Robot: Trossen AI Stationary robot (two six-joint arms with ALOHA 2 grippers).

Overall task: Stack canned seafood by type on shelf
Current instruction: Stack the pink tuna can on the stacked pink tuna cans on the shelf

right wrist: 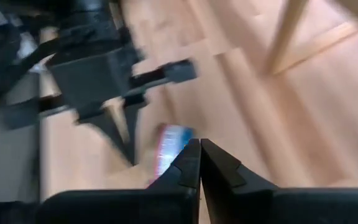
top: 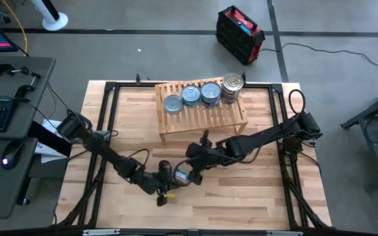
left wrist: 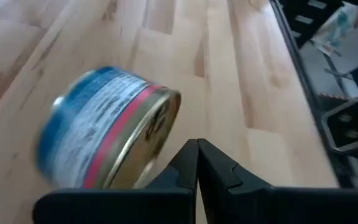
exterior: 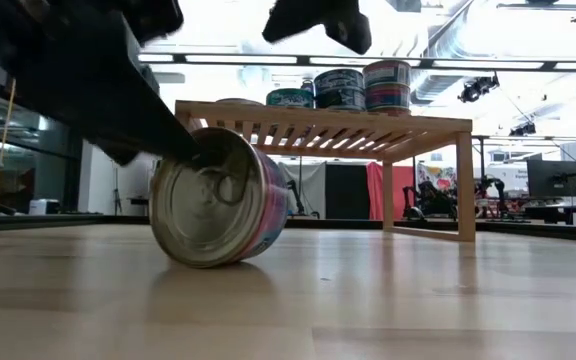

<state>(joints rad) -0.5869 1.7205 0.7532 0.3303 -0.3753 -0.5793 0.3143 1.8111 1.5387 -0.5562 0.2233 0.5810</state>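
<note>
One tin (top: 183, 176) with a blue and pink label and a silver-gold pull-ring lid (exterior: 203, 205) stands tilted on its edge on the table, in front of the shelf. My left gripper (top: 167, 177) is shut and right beside it on the table's left side; the tin (left wrist: 107, 140) shows next to its fingers. My right gripper (top: 196, 168) is shut and hovers above the tin (right wrist: 171, 146) on its right side, clear of it. The slatted shelf (top: 205, 115) carries several tins (top: 191, 96), the rightmost a taller stack (top: 232, 84). My left gripper meets the tin at its upper rim (exterior: 200, 150) on the lid side with its shut fingers (left wrist: 188, 163), coming slanting down from the table's left. The tin is not pinched. It stands tilted on its edge, its lower rim (exterior: 208, 262) on the table.
The shelf's legs (exterior: 464, 185) stand just beyond the tin, toward the far edge. A black frame (top: 110, 98) borders the tabletop. Bare wood (top: 241, 196) lies near and to the right of the grippers.
</note>
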